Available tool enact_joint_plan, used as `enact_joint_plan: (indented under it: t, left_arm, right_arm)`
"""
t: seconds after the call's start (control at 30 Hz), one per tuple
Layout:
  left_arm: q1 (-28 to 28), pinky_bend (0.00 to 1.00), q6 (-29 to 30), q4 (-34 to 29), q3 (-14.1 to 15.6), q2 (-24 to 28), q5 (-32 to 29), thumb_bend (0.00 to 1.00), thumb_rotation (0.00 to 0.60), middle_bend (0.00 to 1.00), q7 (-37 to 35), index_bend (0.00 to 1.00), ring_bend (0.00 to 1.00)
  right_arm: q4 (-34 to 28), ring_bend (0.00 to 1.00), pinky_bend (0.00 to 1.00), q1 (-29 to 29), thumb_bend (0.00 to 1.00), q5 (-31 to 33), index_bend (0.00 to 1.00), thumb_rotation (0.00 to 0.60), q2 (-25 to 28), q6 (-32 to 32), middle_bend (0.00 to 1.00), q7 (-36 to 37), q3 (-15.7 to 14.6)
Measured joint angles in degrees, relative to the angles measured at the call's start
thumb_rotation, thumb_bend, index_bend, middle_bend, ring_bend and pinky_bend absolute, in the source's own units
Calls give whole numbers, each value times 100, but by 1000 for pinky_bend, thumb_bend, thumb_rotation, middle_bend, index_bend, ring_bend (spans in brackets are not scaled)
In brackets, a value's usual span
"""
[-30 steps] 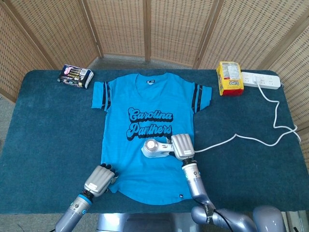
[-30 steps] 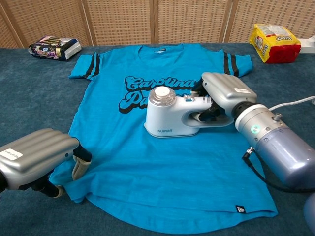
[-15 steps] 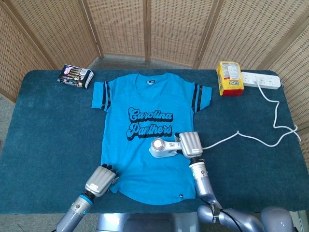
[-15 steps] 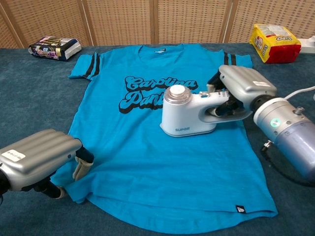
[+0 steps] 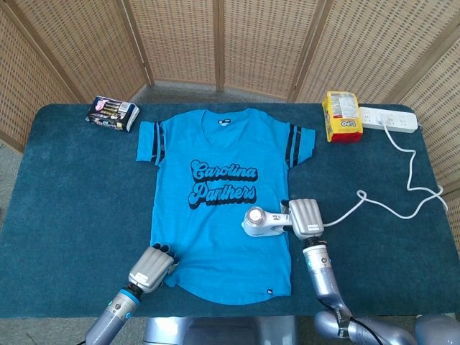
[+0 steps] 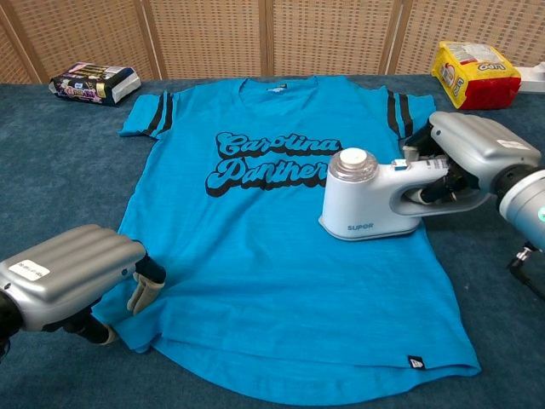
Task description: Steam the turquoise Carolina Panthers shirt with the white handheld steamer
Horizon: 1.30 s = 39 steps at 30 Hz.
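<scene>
Far left of surface (image 5: 65, 187): one dark snack packet (image 5: 113, 113), untouched, well apart from the work.

Left hand (image 6: 72, 277) at lower-left hem of the shirt (image 6: 255, 256); fingers curled down onto the hem corner, pinning or pinching the fabric. Whether cloth sits between the fingers, cannot tell from either view.

One turquoise Carolina Panthers shirt, flat, front up, centred on the surface, collar away from the robot. Lettering fully exposed.

One white handheld steamer (image 6: 366, 204), upright on its base on the right side of the shirt, just below the lettering, close to the side seam. Right hand (image 6: 477, 158) grasps its handle, fingers wrapped around it.

One cord (image 5: 388, 205) runs from the steamer across the surface, with a loop, to one white power strip (image 5: 388, 118) at back right. One yellow snack bag (image 5: 341, 115) beside the strip.

Risks, judged:
- Steamer base near the shirt's right edge; a further pass that way would run off fabric onto the surface.
- Base dragging on cloth could bunch it if the left hand's hold on the hem slips.
- Cord loop could snag or tug the steamer on a long sweep leftward.
- Dwelling on one spot could overwet or scorch the print.
</scene>
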Motion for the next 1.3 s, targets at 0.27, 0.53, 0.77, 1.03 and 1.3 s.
enact_joint_plan:
  t: [0.27, 0.53, 0.77, 1.03, 1.3]
  left_arm:
    - [13, 387, 34, -23, 15, 38, 5, 306, 599, 561, 0, 633, 389]
    - [33, 387, 77, -64, 38, 65, 35, 306, 599, 561, -15, 633, 389]
    - [43, 388, 94, -85, 50, 78, 59, 306, 599, 561, -23, 632, 389]
    - [54, 387, 107, -82, 48, 97, 70, 306, 597, 561, -69, 632, 390]
    - [43, 388, 76, -55, 42, 70, 63, 306, 599, 561, -76, 633, 389]
  right_arm:
    - [-314, 759, 646, -120, 289, -92, 719, 600, 25, 40, 736, -25, -239]
    - [-390, 759, 645, -115, 289, -206, 719, 600, -296, -16, 735, -105, -387]
    - [-343, 759, 645, -3, 288, -285, 719, 600, -594, -98, 735, -207, -383]
    - [-114, 759, 645, 160, 288, -300, 719, 600, -743, -155, 735, -379, -187]
    - [254, 759, 645, 274, 288, -127, 719, 600, -746, -219, 735, -445, 97]
